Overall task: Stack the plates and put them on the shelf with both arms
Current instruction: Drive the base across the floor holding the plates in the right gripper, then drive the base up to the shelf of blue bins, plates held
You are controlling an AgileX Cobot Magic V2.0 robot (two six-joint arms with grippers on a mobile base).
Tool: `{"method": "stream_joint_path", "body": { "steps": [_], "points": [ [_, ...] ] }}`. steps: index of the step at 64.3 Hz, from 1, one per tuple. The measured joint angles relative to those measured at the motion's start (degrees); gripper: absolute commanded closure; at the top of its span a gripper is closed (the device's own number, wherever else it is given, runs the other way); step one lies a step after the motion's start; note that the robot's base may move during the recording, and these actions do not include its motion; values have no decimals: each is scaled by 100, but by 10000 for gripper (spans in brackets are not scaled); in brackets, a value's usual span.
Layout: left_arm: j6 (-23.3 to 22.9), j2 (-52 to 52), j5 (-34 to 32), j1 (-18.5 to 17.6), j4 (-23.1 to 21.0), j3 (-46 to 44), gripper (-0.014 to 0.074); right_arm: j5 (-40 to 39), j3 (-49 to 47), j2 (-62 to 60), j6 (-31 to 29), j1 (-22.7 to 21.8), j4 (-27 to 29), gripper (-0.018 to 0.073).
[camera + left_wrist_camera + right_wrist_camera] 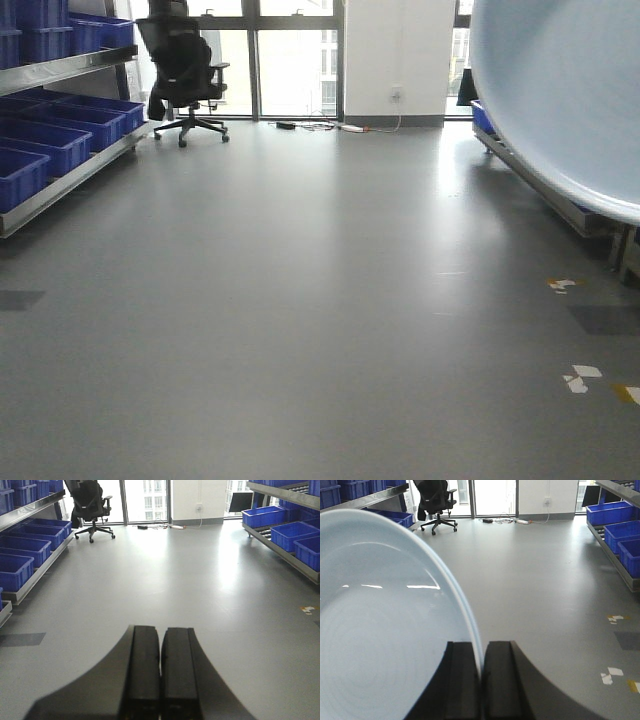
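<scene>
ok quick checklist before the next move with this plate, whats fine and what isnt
1. Grip on the plate: ok. The right gripper is shut on its rim.
2. Plate off the floor: ok. It is held in the air.
3. Left gripper sharing the load: not ok. It is shut with nothing between its fingers.
4. Second plate located: cannot tell. No view shows one.
5. Free spot on the rack: cannot tell. Blue bins fill the parts that show.
6. Path ahead: ok. The floor is open, and the office chair stands far off by the window.
</scene>
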Motion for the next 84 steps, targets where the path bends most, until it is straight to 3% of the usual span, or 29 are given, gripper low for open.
{"method": "stream_joint_path", "body": {
  "steps": [84],
  "points": [
    [0, 0, 0, 0, 0, 0, 514, 10, 21, 0, 0, 0, 0, 510]
  ]
}}
